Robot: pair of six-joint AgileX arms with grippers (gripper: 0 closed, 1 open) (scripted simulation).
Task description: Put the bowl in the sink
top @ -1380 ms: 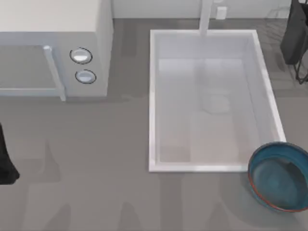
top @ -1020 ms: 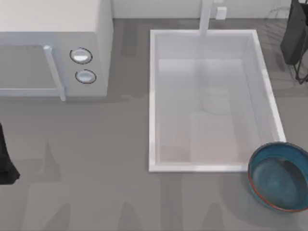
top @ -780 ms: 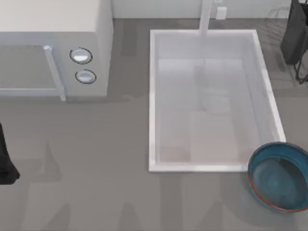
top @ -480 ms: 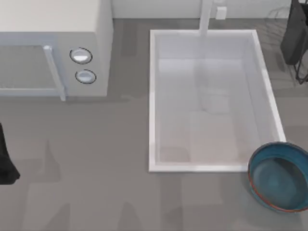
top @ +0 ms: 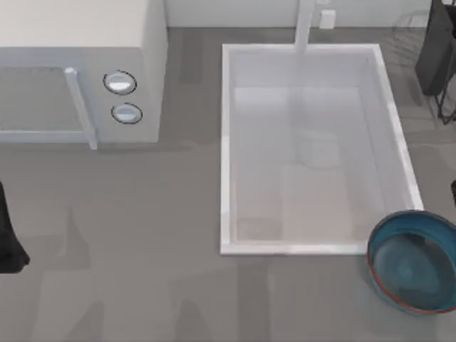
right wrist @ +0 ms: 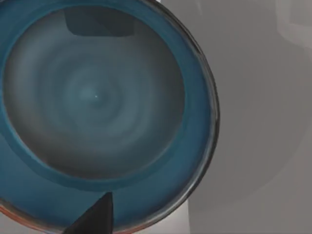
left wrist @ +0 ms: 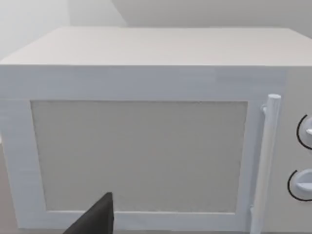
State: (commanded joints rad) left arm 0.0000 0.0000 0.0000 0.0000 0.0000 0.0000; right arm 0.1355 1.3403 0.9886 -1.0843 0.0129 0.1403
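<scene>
Teal-blue bowl [top: 412, 261] w/ thin reddish rim sits upright on the grey table [top: 142, 271] at the top view's lower right, just beside the sink's near right corner, outside the basin; nothing in it. White sink [top: 226, 142] holds nothing on its pale bottom; faucet post [top: 305, 25] at its far edge. Right gripper [right wrist: 92, 217] hangs over the bowl [right wrist: 97, 107], one dark finger seen; open or closed: can't tell. Left arm [top: 8, 235] parked at table's left edge, its wrist cam facing the microwave [left wrist: 141, 141]; left claw state: can't tell.
</scene>
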